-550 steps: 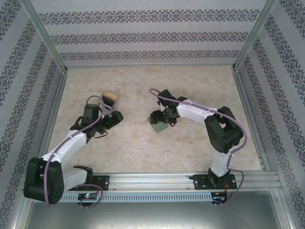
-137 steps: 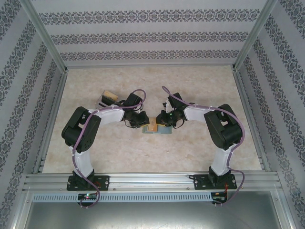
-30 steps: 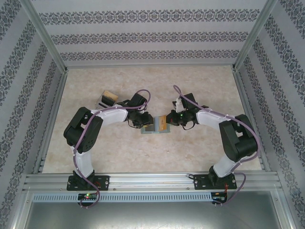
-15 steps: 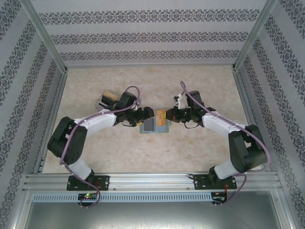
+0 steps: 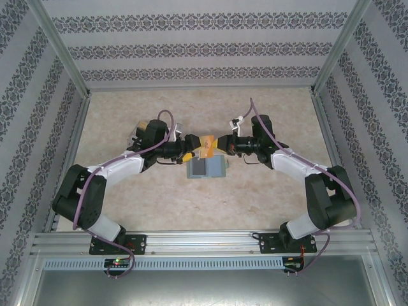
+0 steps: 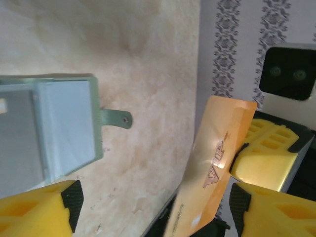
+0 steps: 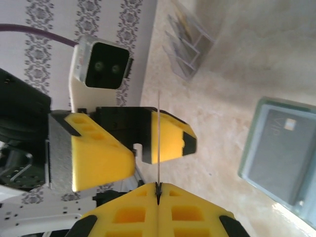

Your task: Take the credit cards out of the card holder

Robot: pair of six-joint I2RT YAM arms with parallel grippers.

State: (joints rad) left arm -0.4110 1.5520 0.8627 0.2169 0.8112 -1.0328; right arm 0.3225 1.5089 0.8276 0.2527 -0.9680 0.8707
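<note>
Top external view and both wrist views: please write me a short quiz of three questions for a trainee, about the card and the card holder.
1. True or false: the card holder lies closed on the table.
2. Which arm's fingers pinch the orange card? A. left B. right C. neither, it lies on the table
3. Fill in: a grey card sits inside the ____.

Key
1. False: it lies open.
2. B: the right fingers are shut on it. The left fingers stand open, with the card between them.
3. card holder
</note>
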